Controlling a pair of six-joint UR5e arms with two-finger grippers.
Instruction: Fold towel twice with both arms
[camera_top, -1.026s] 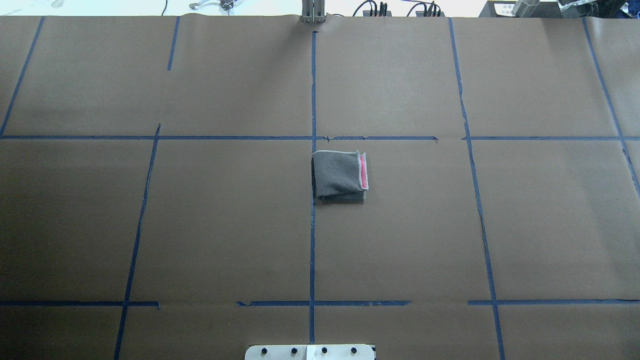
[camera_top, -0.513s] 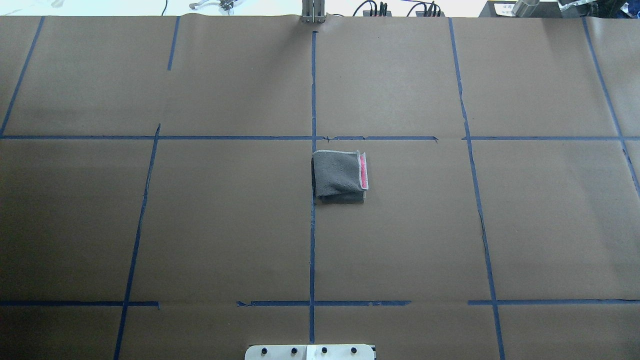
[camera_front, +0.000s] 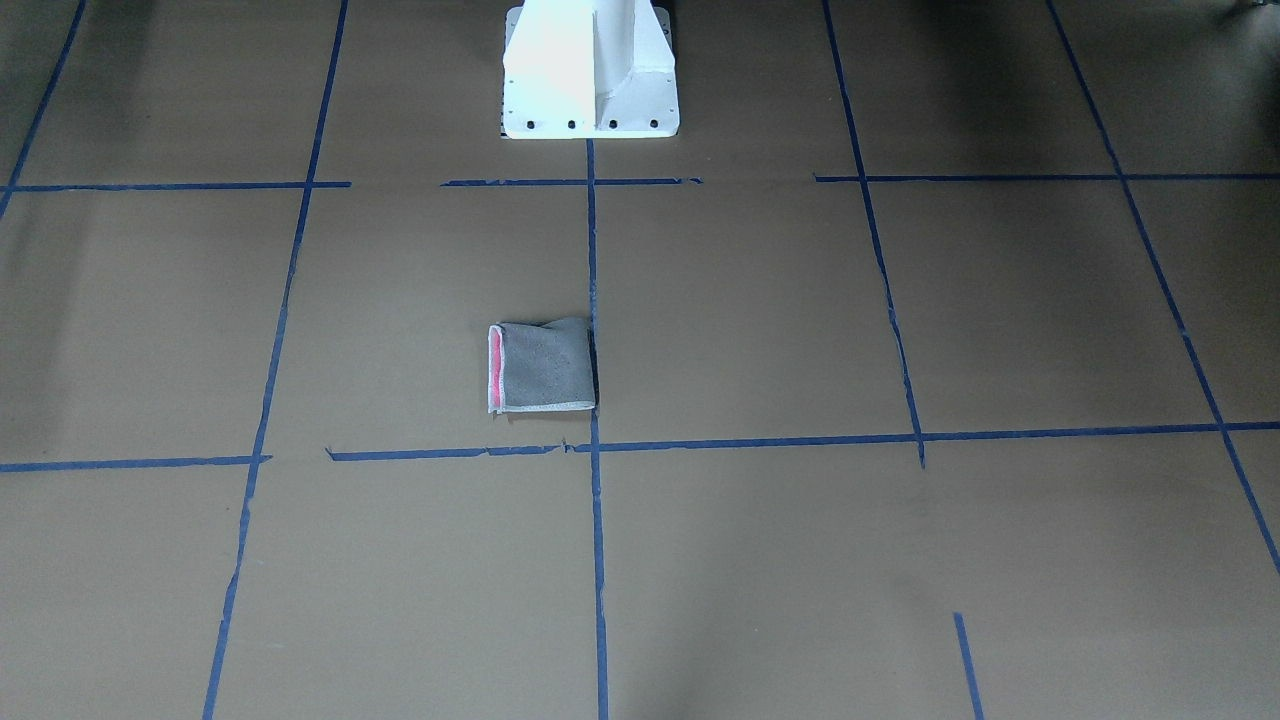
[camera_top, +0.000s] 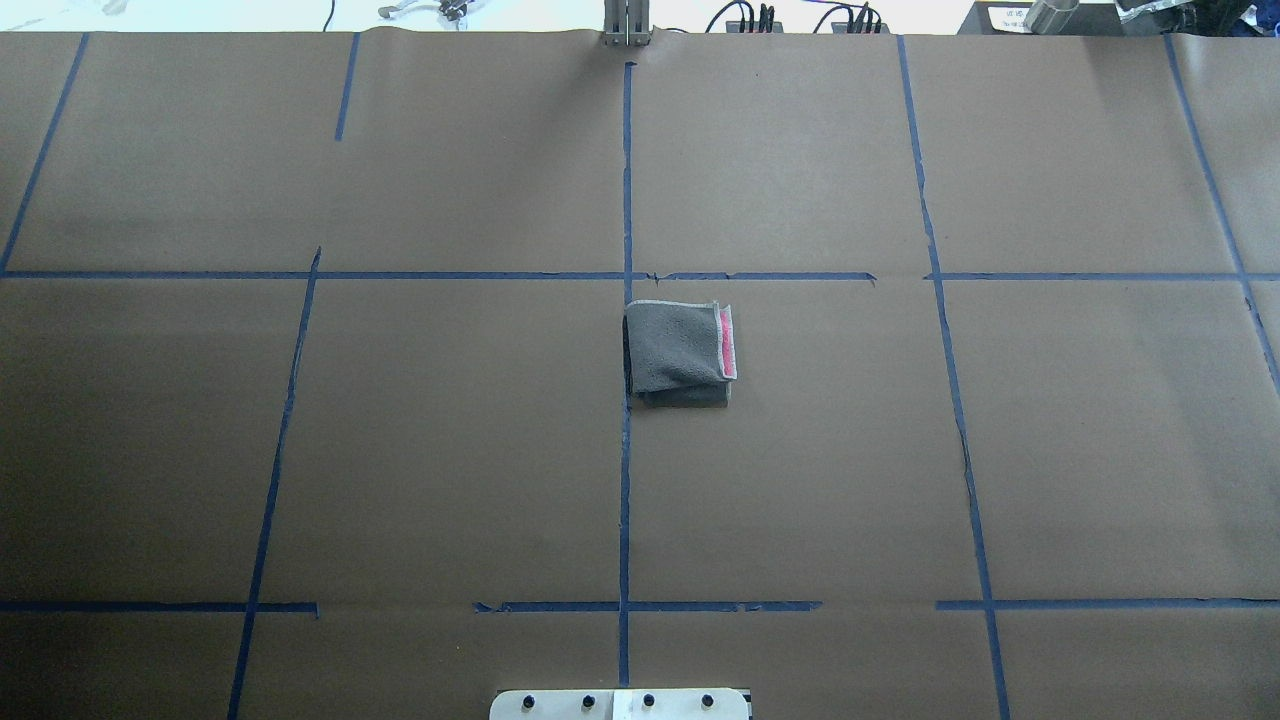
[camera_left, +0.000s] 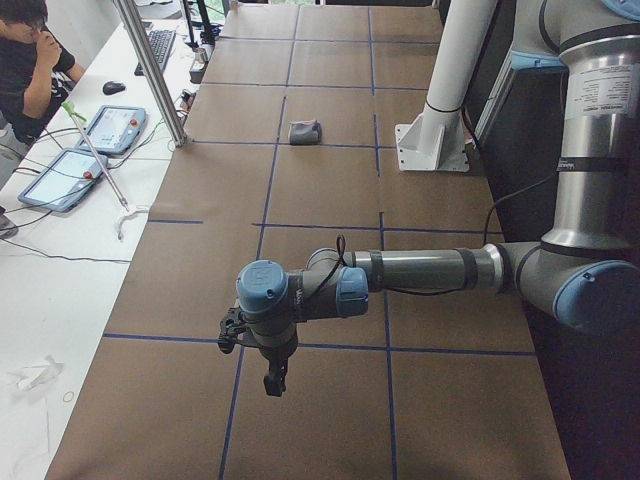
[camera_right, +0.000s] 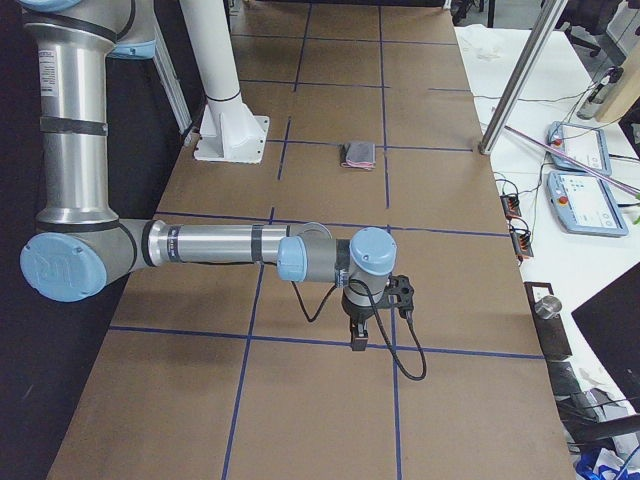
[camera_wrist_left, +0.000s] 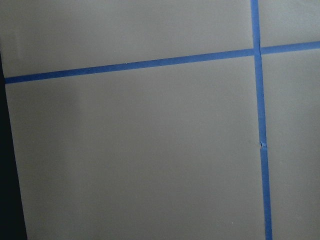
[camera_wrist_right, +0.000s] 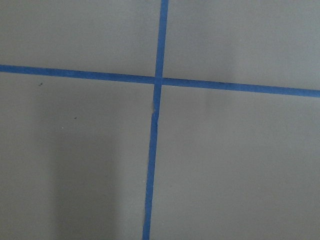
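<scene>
Nothing has shifted: the folded towel (camera_top: 680, 352), grey side up, lies just 3 o'clock of the centre tape line (camera_top: 625, 480) on the brown-papered table (camera_top: 400, 450), while the left gripper (camera_left: 272, 385) and right gripper (camera_right: 357, 342) hang well apart from it, whether their fingers are spread I cannot tell, and a person (camera_left: 25, 95) sits alongside

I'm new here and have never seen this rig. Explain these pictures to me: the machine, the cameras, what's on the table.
It is a robot with two arms on a white pedestal, at a table covered in brown paper with blue tape lines. One camera looks down from behind the robot, one faces it across the table, one stands at each table end, one rides on each wrist. A folded towel, grey with a pink-red strip showing, lies mid-table, untouched. The left gripper and right gripper hang over bare paper with nothing seen in them; open or shut, I cannot tell. Wrist cameras show only paper and tape.
</scene>
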